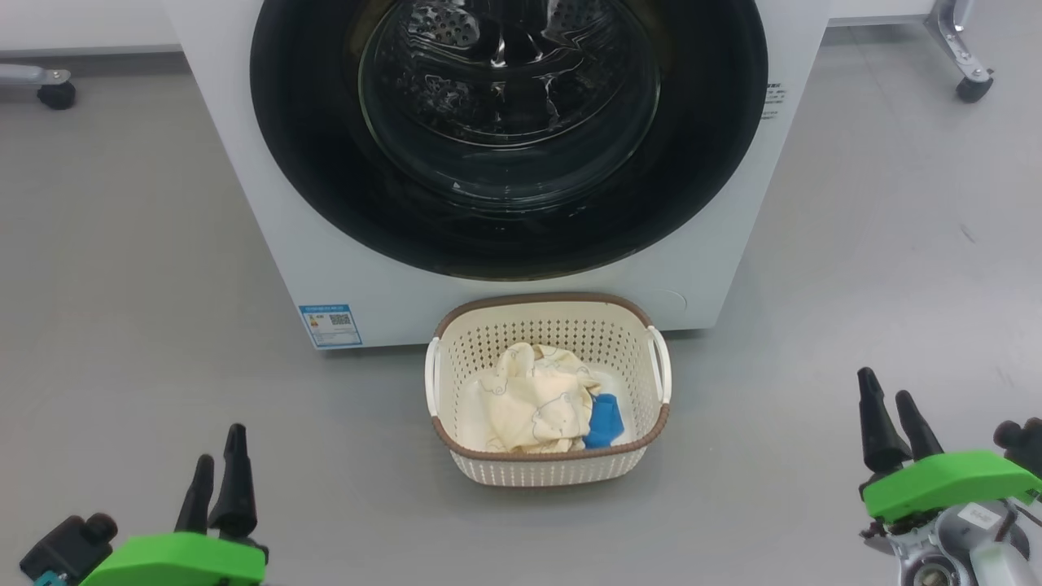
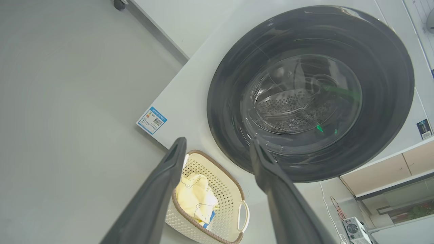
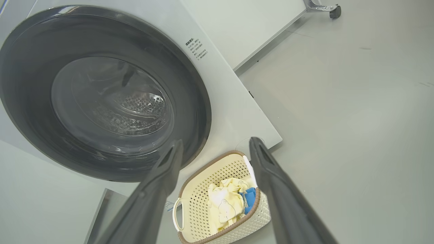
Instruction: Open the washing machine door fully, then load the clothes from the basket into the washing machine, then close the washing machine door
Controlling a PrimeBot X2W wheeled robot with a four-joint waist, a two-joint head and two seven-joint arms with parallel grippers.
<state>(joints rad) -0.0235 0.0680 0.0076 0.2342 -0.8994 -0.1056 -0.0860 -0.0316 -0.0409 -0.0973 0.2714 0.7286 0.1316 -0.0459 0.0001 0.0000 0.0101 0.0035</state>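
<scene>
- The left gripper [image 1: 220,446] holds its two long dark fingers [image 2: 156,196] spread wide with nothing between them. It hovers low on the robot's left above the grey floor [image 1: 122,285], well apart from the laundry.
- The right gripper [image 1: 886,384] is just as wide and empty. Its fingers [image 3: 279,189] point toward the machine from the robot's right and touch nothing.
- Between the two arms, the small cream perforated plastic basket [image 1: 545,470], with a brown rim band and white side handles, stands on the floor just in front of the machine.
- The clothes [image 1: 533,403] all lie inside the basket: pale yellow soft garments printed with bear outlines, plus a bright blue cloth piece [image 1: 604,421]. No garment shows in the steel drum behind the glass.
- Beyond the basket, the large round washing machine door [image 1: 326,163] has a glossy black rim around a bulging clear glass centre. It sits flush against the big white front-loading washing machine [image 1: 366,301], so it looks shut.
- Judged from this, no step is done yet. Opening the door comes first, then loading the clothes, then closing the door.
</scene>
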